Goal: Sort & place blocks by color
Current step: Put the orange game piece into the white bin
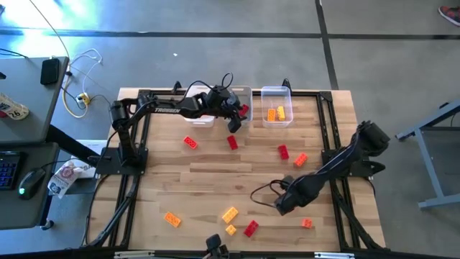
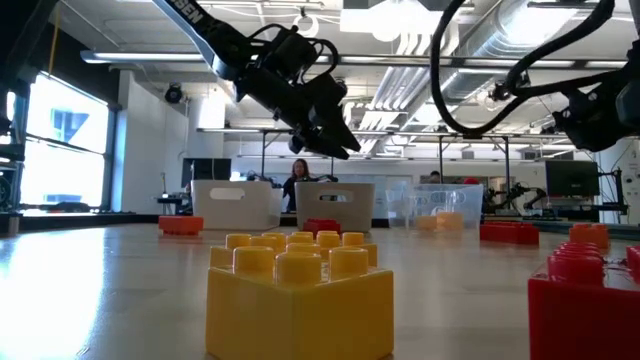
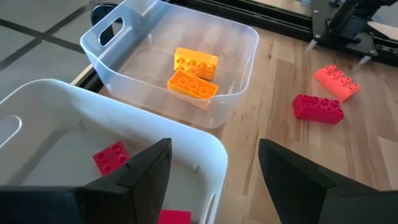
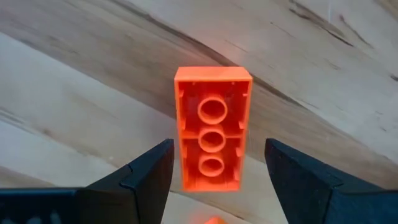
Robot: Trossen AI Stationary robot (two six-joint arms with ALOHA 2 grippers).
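An orange block (image 4: 212,146) lies upside down on the wood, hollow side up, between the fingers of my open right gripper (image 4: 219,144), which points straight down near the table's front right (image 1: 282,206); the fingers stand on either side without touching it. My left gripper (image 3: 214,146) hangs open and empty over the rim of a white bin (image 3: 186,134) at the far middle (image 1: 233,122). That bin holds red blocks (image 3: 112,157). The clear bin (image 3: 245,37) beside it holds a yellow block (image 3: 196,62) and an orange block (image 3: 193,85).
Loose blocks lie scattered: red ones (image 1: 190,142) (image 1: 232,142) (image 1: 283,152), two orange ones (image 1: 300,160), and near the front edge orange (image 1: 172,219), yellow (image 1: 230,214) and red (image 1: 250,229). Another white bin (image 1: 203,119) stands left of the middle one. A person sits in the room beyond.
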